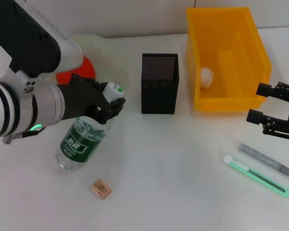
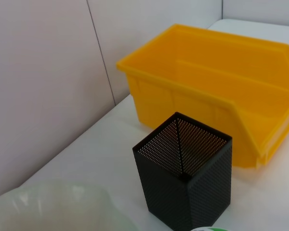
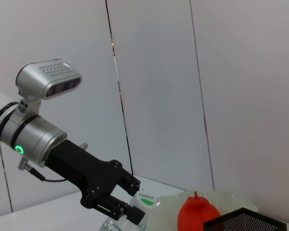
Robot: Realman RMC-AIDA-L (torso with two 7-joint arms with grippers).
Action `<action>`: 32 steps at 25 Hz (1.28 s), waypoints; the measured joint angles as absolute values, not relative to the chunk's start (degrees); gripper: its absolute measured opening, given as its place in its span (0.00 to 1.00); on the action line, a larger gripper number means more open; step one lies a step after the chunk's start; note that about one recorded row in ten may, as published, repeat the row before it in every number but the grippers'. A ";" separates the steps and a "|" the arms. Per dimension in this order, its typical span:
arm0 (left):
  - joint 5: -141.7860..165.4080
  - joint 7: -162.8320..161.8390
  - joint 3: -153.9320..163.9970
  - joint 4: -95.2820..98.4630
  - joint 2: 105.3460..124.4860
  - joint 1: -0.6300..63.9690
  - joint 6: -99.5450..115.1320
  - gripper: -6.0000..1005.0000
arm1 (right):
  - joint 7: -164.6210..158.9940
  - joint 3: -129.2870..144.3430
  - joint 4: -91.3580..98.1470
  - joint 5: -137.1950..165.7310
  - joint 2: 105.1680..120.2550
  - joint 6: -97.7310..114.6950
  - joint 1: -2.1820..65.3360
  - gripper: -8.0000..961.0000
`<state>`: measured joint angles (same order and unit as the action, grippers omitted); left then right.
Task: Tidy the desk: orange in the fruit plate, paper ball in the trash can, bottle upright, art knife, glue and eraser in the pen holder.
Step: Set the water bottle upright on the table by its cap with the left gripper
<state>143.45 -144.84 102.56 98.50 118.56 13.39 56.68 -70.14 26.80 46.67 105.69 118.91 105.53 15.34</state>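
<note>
Nearest, the eraser (image 1: 101,188) lies on the desk (image 1: 173,183), below the left gripper (image 1: 111,103), whose fingers are closed around the neck of the tilted bottle (image 1: 84,139). Slipping or toppling is risked if it is released before vertical. Right gripper (image 1: 265,103) hangs spread, empty.

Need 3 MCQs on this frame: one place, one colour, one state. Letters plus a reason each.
1. Where is the paper ball?
A. inside the yellow bin
B. in the pen holder
C. beside the eraser

2. What colour is the pen holder?
A. white
B. black
C. green

3. What is the left gripper doing?
A. hanging far from everything
B. shut on the art knife
C. jaws closed around the neck of the bottle

Key: 1 A, white ball lies against the bin's inner wall. 2 B, black mesh. 3 C, jaws clamp just below the cap.
</note>
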 joint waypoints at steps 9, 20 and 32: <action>143.00 -144.26 101.89 99.66 118.57 13.25 56.66 0.44 | -70.14 26.80 46.60 105.70 118.91 105.56 15.29 0.79; 140.55 -142.42 101.27 99.66 118.56 13.23 55.86 0.44 | -70.14 26.80 46.53 105.71 118.91 105.55 15.29 0.79; 136.96 -139.94 99.70 98.93 118.48 13.19 55.08 0.45 | -69.97 26.81 46.12 105.73 118.91 105.25 15.36 0.79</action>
<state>136.96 -139.94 99.70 98.93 118.48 13.19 55.08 -69.97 26.81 46.12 105.73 118.91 105.25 15.36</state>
